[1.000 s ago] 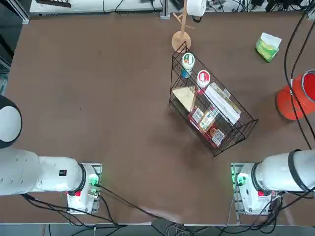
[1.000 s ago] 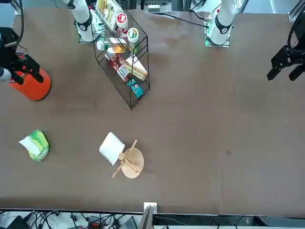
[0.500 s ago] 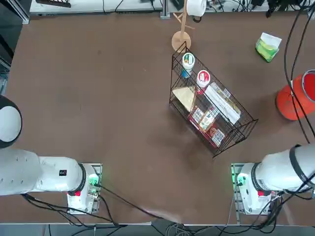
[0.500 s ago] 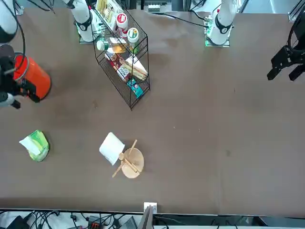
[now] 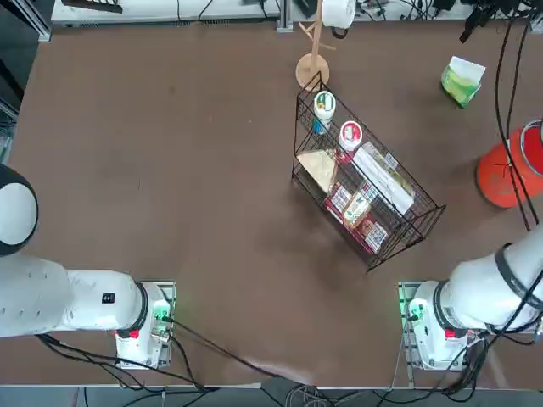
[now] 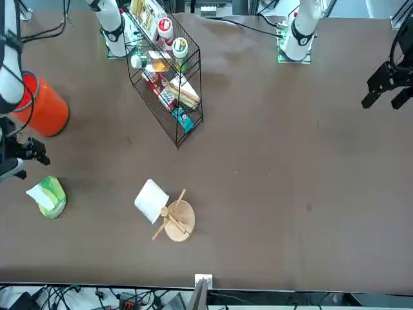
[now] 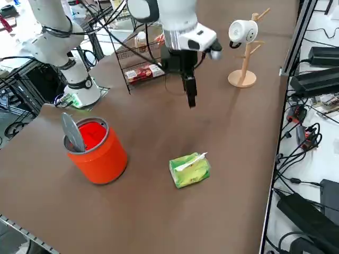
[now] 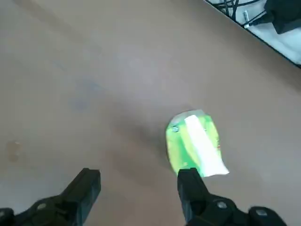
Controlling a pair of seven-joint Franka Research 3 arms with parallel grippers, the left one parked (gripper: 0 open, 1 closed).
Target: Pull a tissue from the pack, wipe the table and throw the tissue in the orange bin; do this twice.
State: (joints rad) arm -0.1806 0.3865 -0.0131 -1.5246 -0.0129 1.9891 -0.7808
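The right gripper has travelled from above the orange bin toward the pack. It now hangs, apparently well clear of the table, between the two, jaws spread.

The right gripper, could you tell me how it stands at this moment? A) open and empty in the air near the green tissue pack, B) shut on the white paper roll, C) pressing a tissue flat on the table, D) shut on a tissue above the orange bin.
A: the right gripper has its fingers spread with nothing between them, above the table beside the pack.
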